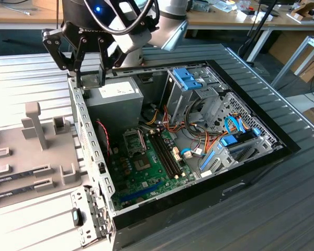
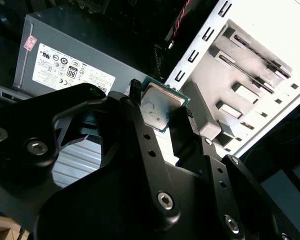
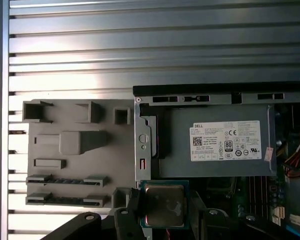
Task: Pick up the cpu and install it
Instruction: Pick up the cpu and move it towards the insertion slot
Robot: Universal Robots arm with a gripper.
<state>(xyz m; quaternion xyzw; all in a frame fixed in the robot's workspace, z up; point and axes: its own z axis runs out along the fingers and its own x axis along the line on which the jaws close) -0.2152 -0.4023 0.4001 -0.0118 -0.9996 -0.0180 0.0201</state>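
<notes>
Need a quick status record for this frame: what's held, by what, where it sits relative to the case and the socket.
held: cpu, pinched at two opposite edges, metal top facing both wrist cameras
holder: gripper, shut on the cpu
position: above the case wall, next to the power supply
socket: socket frame on the motherboard, apart from the cpu
outside case: grey fixture tray, at the exterior view's left

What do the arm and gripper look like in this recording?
The gripper is black, with linkage fingers pinned by silver screws, and a blue light glows on its body. The arm is silver-grey, with a black cable looping beside it.
</notes>
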